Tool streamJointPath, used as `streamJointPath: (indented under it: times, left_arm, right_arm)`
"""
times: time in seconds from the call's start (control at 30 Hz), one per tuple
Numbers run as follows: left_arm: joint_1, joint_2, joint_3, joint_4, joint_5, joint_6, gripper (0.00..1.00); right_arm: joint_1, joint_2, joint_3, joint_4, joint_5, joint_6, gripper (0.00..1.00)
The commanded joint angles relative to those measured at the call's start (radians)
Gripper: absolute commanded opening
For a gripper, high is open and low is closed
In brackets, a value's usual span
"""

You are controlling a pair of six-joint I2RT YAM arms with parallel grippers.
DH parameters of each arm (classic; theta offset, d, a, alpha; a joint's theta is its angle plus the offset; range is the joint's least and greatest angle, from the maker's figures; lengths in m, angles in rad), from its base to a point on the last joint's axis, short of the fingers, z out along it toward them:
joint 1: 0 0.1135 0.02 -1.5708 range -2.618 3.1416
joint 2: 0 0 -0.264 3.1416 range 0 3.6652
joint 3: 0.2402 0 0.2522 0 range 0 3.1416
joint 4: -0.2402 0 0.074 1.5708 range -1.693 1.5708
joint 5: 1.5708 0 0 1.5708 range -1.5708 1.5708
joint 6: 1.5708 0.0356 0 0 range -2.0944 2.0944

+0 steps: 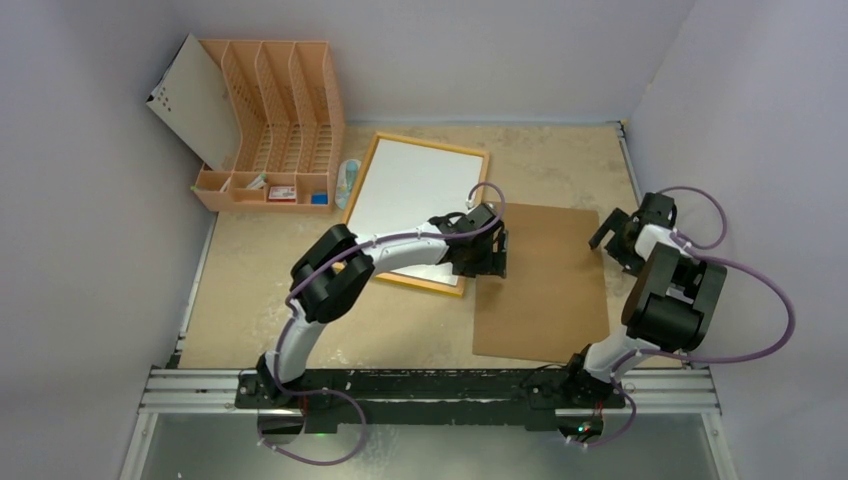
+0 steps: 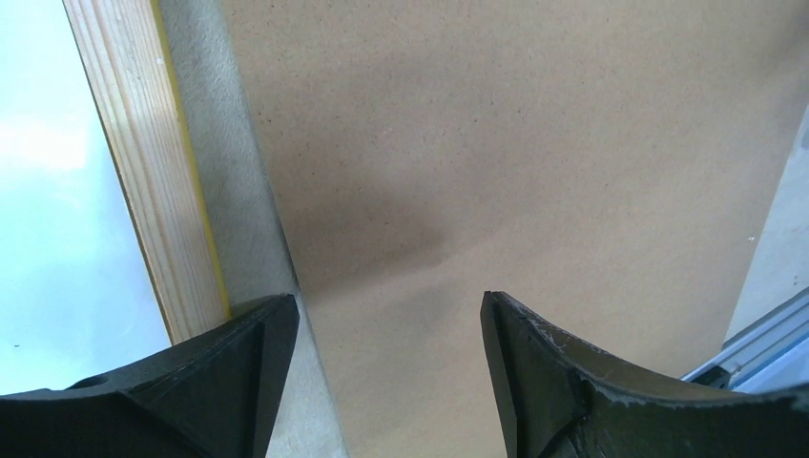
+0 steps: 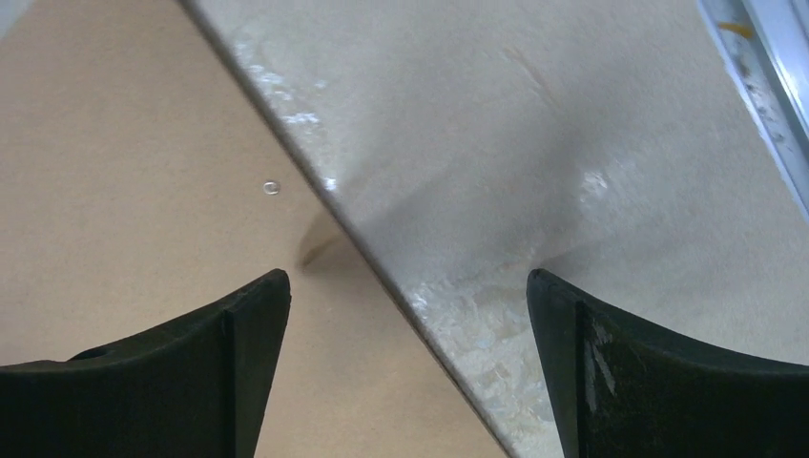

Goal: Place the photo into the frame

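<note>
The frame (image 1: 430,141) lies flat at the table's middle, its yellow and wood rim around a plain white sheet. That sheet looks like the photo (image 1: 410,195) lying white back up; no printed side shows. My left gripper (image 1: 490,255) hovers open over the frame's right edge. In the left wrist view its fingers straddle the brown board's left edge, with nothing between them (image 2: 389,301). My right gripper (image 1: 615,235) is open and empty (image 3: 408,277) above the board's right edge.
The brown backing board (image 1: 545,280) lies right of the frame, reaching the near rail (image 1: 430,385). An orange slotted file rack (image 1: 275,120) with a white perforated panel (image 1: 195,100) stands at the back left. A small bluish object (image 1: 348,180) lies by the frame's left edge.
</note>
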Motion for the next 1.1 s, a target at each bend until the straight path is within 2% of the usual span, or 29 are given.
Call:
streamJointPath:
  times: [0.0, 0.17, 0.47, 0.77, 1.07]
  left_arm:
    - [0.000, 0.068, 0.022, -0.054, -0.058, -0.046, 0.75]
    - [0.000, 0.112, 0.071, -0.051, -0.023, -0.014, 0.76]
    - [0.015, 0.107, 0.086, 0.075, 0.078, 0.079, 0.72]
    - [0.026, 0.077, 0.203, 0.070, 0.087, 0.199, 0.70]
    - [0.025, 0.046, 0.218, 0.095, 0.139, 0.225, 0.70]
  right_arm:
    - [0.002, 0.016, -0.035, 0.032, -0.215, -0.061, 0.95]
    - [0.002, 0.019, -0.048, 0.057, -0.387, -0.066, 0.93]
    - [0.002, 0.004, -0.093, 0.121, -0.609, -0.023, 0.89]
    - [-0.001, -0.042, -0.120, 0.137, -0.593, 0.036, 0.89]
    - [-0.001, -0.097, -0.145, 0.149, -0.565, 0.076, 0.88]
